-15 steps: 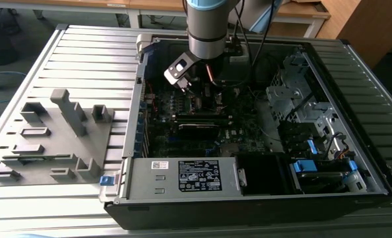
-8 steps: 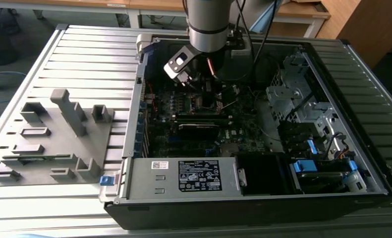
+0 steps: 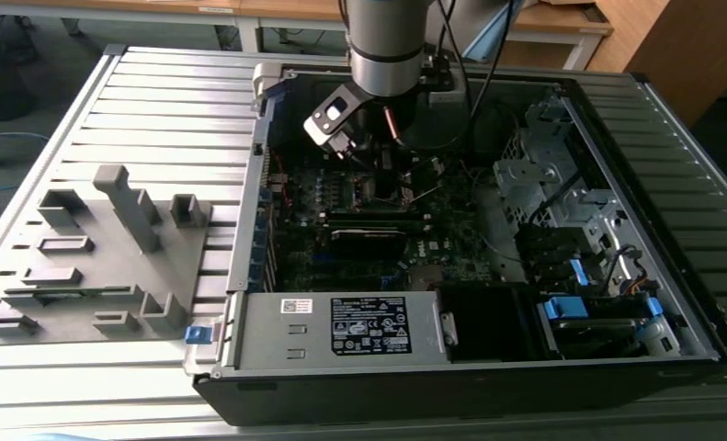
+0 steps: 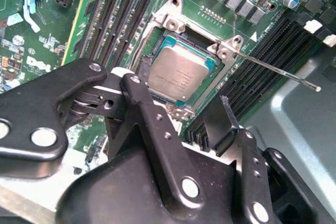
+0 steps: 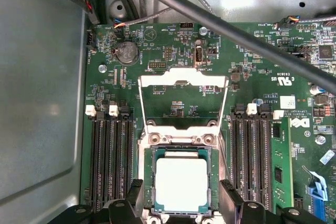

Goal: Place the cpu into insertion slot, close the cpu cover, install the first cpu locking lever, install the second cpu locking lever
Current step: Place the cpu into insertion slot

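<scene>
The first step looks done. In both wrist views the cpu (image 5: 181,179) (image 4: 181,77) lies flat and square in its socket, directly between the fingers (image 5: 134,200) of the tool (image 5: 181,195) (image 4: 186,93). The tool is open and grips nothing. One finger (image 4: 227,119) stands apart from the chip's edge; the other sits just beside the opposite edge, and I cannot tell whether it touches.

The rest is not yet done. In the first wrist view the cpu cover (image 5: 184,80) is swung up on its hinge just beyond the fingertips, its cut-out middle showing bare motherboard (image 5: 173,51) behind. In the second wrist view a locking lever (image 4: 278,70) juts out unlatched from a socket corner, off to one side of the tool as a thin rod. I cannot make out the second lever for sure.

Room is tight. Banks of memory slots (image 5: 107,161) (image 5: 252,161) run close outside each finger, so there is little sideways margin. A thick dark cable (image 5: 220,24) crosses farther out, beyond the raised cover. In the exterior view the arm (image 3: 388,46) reaches down into the open computer case (image 3: 608,110), which rests on the slatted surface (image 3: 130,101).
</scene>
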Motion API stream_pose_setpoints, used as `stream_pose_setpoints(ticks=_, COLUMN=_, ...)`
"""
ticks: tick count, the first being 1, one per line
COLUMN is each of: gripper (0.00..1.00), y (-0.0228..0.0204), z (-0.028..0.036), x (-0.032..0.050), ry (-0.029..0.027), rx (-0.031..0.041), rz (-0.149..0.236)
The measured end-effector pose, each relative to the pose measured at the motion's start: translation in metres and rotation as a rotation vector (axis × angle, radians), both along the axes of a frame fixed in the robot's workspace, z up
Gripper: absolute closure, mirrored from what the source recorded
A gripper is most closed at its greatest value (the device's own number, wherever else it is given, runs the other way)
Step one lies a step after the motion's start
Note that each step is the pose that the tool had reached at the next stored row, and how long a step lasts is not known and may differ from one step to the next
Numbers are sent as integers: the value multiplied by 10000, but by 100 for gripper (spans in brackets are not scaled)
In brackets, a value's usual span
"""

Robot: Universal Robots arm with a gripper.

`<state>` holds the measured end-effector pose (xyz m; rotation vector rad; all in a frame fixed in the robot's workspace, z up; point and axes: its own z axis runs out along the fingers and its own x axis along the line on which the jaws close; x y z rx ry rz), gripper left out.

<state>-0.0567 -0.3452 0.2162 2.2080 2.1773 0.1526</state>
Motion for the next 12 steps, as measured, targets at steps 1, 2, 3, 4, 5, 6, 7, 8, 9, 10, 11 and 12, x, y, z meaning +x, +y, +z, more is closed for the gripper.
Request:
stream_pose_setpoints(ticks=1, gripper=34, y=0, z=1, x=0, ry=1, rx=-1, rz=0)
stream_pose_setpoints(ticks=2, gripper=41, y=0, z=1, x=0, ry=1, rx=0, rz=0)
stream_pose_setpoints(ticks=3, gripper=41, y=0, z=2, x=0, ry=0, rx=0, rz=0)
stream_pose_setpoints(ticks=4, gripper=47, y=0, z=3, x=0, ry=0, rx=0, rz=0)
stream_pose_setpoints(ticks=5, gripper=53, y=0, z=3, x=0, ry=1, rx=-1, rz=0)
stream_pose_setpoints(ticks=6, gripper=53, y=0, z=4, x=0, ry=0, rx=-1, rz=0)
stream_pose_setpoints(ticks=7, gripper=58, y=0, z=4, x=0, ry=0, rx=0, rz=-1)
stream_pose_setpoints(ticks=8, gripper=64, y=0, z=5, x=0, ry=0, rx=0, rz=0)
stream_pose_setpoints(ticks=9, gripper=64, y=0, z=6, x=0, ry=1, rx=0, rz=0)
stream_pose_setpoints(ticks=10, gripper=70, y=0, z=6, x=0, ry=1, rx=-1, rz=0)
stream_pose_setpoints(ticks=11, gripper=76, y=0, z=7, x=0, ry=0, rx=0, rz=0)
stream_pose_setpoints(ticks=12, gripper=76, y=0, z=8, x=0, ry=0, rx=0, rz=0)
